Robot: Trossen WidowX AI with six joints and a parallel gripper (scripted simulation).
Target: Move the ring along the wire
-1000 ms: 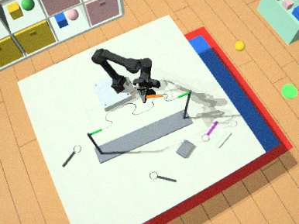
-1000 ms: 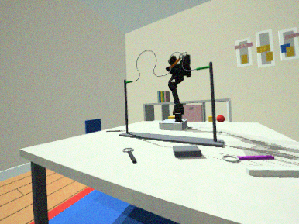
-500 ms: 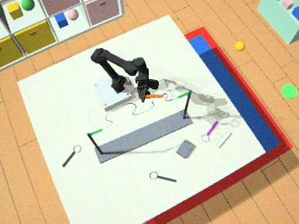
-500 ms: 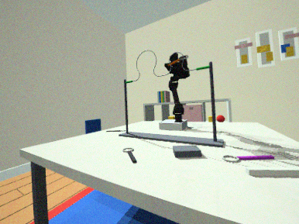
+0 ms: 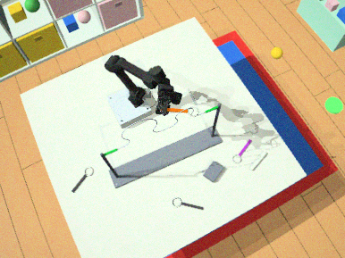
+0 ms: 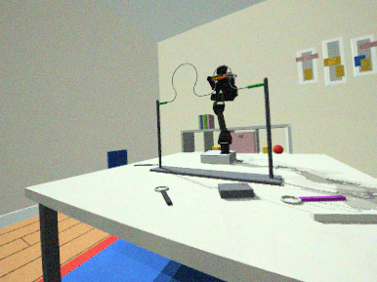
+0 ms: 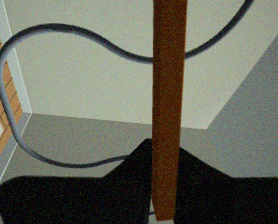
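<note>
The single black arm [image 5: 130, 72] rises from its base plate [image 5: 117, 114], leans back to a raised elbow, then folds forward and reaches out high above the desk. Its gripper [image 5: 161, 110] is up at wire height, jaws nearly closed and clamped on the orange handle [image 7: 168, 110], which runs straight out between them in the wrist view.
</note>
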